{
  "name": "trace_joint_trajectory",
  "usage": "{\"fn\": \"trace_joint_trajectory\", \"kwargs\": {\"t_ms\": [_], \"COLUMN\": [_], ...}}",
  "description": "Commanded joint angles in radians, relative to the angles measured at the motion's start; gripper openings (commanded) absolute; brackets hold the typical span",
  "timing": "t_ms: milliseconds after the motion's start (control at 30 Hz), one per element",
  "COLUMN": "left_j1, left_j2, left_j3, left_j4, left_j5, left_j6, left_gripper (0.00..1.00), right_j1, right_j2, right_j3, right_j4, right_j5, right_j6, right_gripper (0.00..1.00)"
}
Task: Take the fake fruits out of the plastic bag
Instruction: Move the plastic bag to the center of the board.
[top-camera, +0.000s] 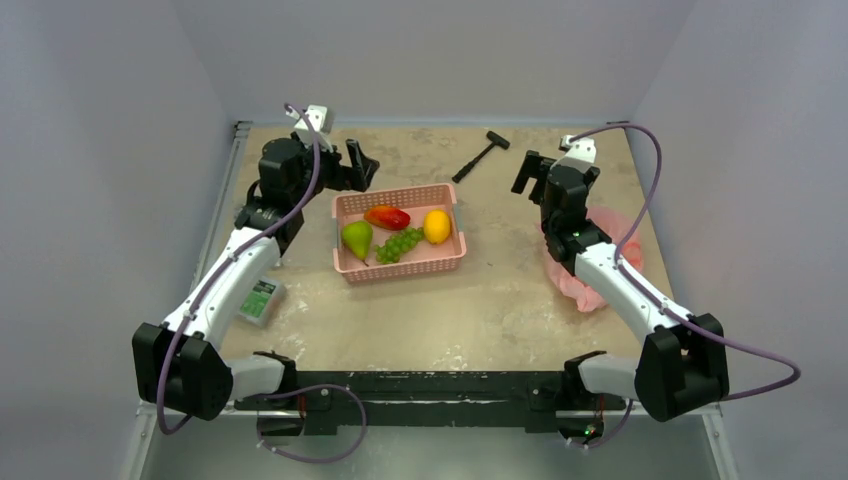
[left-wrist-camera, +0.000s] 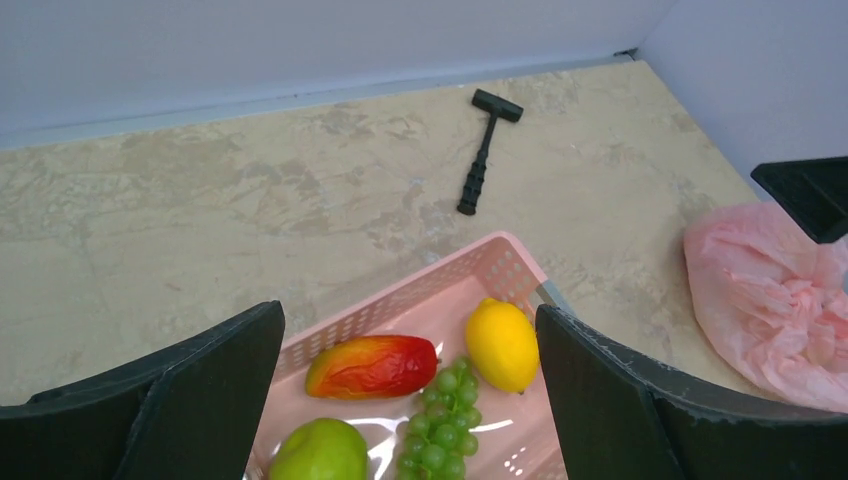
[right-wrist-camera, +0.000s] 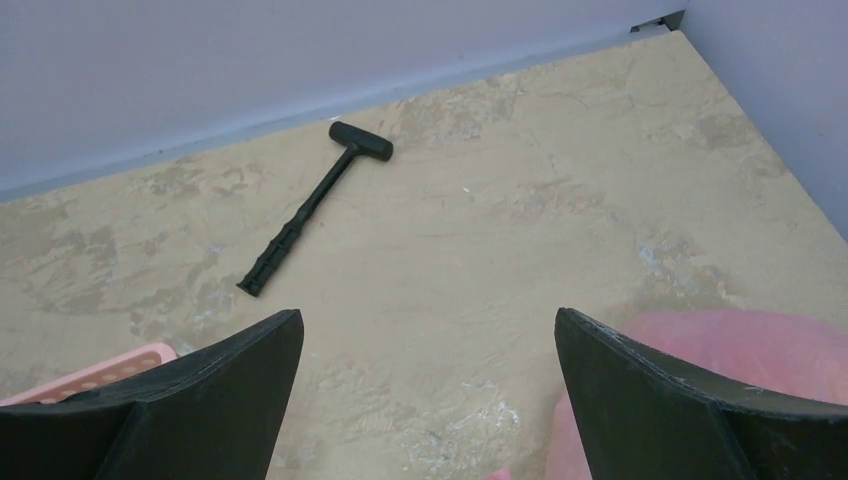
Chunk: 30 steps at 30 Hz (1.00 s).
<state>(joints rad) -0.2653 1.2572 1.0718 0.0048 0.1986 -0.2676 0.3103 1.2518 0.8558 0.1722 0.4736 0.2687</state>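
Observation:
The pink plastic bag (top-camera: 628, 240) lies crumpled at the right of the table, partly under my right arm; it also shows in the left wrist view (left-wrist-camera: 770, 300) and the right wrist view (right-wrist-camera: 760, 350). What it holds does not show. A yellow oval fruit (top-camera: 437, 226) (left-wrist-camera: 502, 343) and a red-orange oblong fruit (top-camera: 387, 216) (left-wrist-camera: 372, 365) lie in the rigid pink basket (top-camera: 400, 270). No banana or round apple is in view. My left gripper (top-camera: 362, 165) (left-wrist-camera: 407, 312) is open and empty above the basket's far left corner. My right gripper (top-camera: 528, 172) (right-wrist-camera: 428, 316) is open and empty, left of the bag.
A green pear (top-camera: 357, 238) and green grapes (top-camera: 398, 243) also lie in the basket. A black hammer (top-camera: 481, 156) (right-wrist-camera: 310, 205) lies at the back. A small green-and-white box (top-camera: 260, 300) sits by my left arm. Walls enclose the table on three sides.

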Motion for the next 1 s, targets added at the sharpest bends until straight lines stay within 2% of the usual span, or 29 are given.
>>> {"fn": "trace_joint_trajectory", "kwargs": {"t_ms": [0,267,467,633,967], "left_j1": [-0.021,-0.080,-0.087,-0.090,-0.097], "left_j2": [-0.003,0.028,0.010,-0.004,0.007], "left_j3": [0.039,0.093,0.088,0.088,0.094], "left_j4": [-0.046,-0.122,-0.109,-0.090,-0.078], "left_j5": [0.098,0.157,0.206,0.265,0.335], "left_j6": [0.009,-0.010,-0.031,-0.055,-0.089], "left_gripper": [0.97,0.97,0.97,0.94,0.93], "right_j1": [0.006,0.007,0.006,0.005,0.005], "right_j2": [-0.005,-0.048,-0.081,-0.100,-0.217], "right_j3": [0.027,0.009,-0.017,-0.034,-0.024], "right_j4": [-0.023,-0.148,-0.265,-0.395,-0.656], "right_j5": [0.051,0.060,0.041,0.126,0.275], "right_j6": [0.034,0.133,0.256,0.359,0.419], "right_gripper": [0.99,0.99,0.99,0.99,0.99]}}
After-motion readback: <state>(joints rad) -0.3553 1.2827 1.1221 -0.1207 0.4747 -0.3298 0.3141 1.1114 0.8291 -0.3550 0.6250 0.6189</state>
